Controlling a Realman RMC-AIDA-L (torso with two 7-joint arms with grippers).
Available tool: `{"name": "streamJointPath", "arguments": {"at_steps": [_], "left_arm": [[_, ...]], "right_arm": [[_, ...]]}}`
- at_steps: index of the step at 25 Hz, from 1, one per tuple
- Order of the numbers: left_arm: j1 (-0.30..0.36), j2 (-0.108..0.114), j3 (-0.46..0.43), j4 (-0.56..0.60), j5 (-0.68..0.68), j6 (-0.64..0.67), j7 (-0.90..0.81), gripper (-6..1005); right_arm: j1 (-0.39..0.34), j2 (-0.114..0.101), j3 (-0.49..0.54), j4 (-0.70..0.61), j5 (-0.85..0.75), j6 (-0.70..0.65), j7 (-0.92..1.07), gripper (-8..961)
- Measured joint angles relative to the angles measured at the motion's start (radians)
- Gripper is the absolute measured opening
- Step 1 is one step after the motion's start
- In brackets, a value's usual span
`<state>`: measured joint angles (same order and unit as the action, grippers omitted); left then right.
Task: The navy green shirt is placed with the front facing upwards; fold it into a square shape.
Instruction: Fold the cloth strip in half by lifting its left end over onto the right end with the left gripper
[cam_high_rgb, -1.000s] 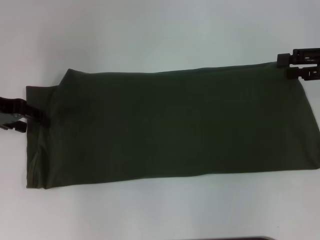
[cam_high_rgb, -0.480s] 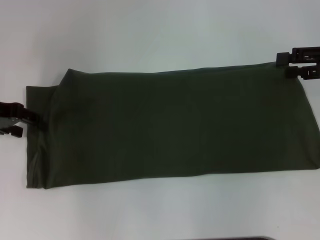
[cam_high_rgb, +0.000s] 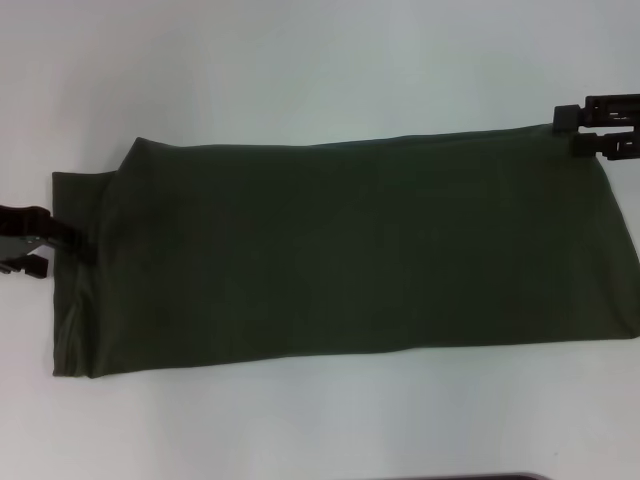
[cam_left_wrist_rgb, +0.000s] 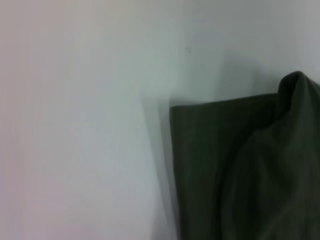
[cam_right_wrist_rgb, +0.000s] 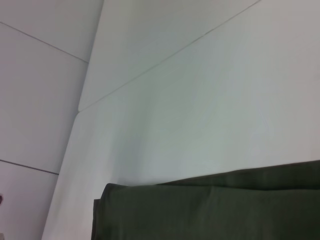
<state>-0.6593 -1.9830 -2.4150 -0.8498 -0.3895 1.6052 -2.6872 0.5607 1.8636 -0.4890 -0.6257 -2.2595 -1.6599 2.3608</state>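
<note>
- The shirt (cam_high_rgb: 340, 260) lies flat on the white table (cam_high_rgb: 300, 70), folded into a long band that runs across the head view from left to right, its plain dark green side up.
- No lettering or label shows on it.
- At the band's left end an under layer sticks out past the top layer as a narrow strip, and the top layer's far left corner is cut at a slant.
- The right end reaches the right edge of the head view.
- The left gripper (cam_high_rgb: 50, 248) is at the shirt's left edge, about halfway along that short side, one finger over the cloth and the other just short of its edge; they are not pinching the cloth.
- The left wrist view shows a square corner of the shirt (cam_left_wrist_rgb: 240, 170) with a raised fold of cloth beside it.
- The right gripper (cam_high_rgb: 585, 130) is at the shirt's far right corner, its two dark fingers in view; whether they hold the cloth cannot be told.
- The right wrist view shows a doubled corner of the shirt (cam_right_wrist_rgb: 210, 207) flat on the table (cam_right_wrist_rgb: 200, 100).
</note>
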Motion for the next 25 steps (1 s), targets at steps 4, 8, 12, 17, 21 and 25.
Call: {"name": "streamJointPath", "arguments": {"at_steps": [4, 8, 12, 17, 21, 25], "left_arm": [[-0.001, -0.005, 0.000, 0.000, 0.001, -0.003, -0.012, 735], [-0.001, -0.009, 0.001, 0.000, 0.006, -0.011, -0.020, 736], [-0.002, -0.010, 0.001, 0.000, 0.009, -0.015, -0.029, 737], [-0.002, -0.010, 0.001, 0.000, 0.010, -0.016, -0.031, 736], [-0.003, -0.010, 0.001, 0.002, 0.012, -0.018, -0.032, 736], [-0.003, -0.009, 0.000, 0.012, 0.012, -0.022, -0.033, 736]], "right_arm": [[-0.002, 0.000, 0.002, 0.000, 0.000, -0.001, 0.000, 806], [-0.004, 0.000, 0.006, 0.000, 0.000, -0.002, 0.000, 806], [-0.005, -0.001, 0.009, 0.000, 0.000, -0.003, 0.000, 806], [-0.005, -0.002, 0.009, 0.000, 0.000, -0.003, 0.000, 806], [-0.007, -0.002, 0.011, 0.000, 0.000, -0.006, 0.000, 806], [-0.007, -0.002, 0.016, 0.000, 0.000, -0.006, 0.000, 806]]}}
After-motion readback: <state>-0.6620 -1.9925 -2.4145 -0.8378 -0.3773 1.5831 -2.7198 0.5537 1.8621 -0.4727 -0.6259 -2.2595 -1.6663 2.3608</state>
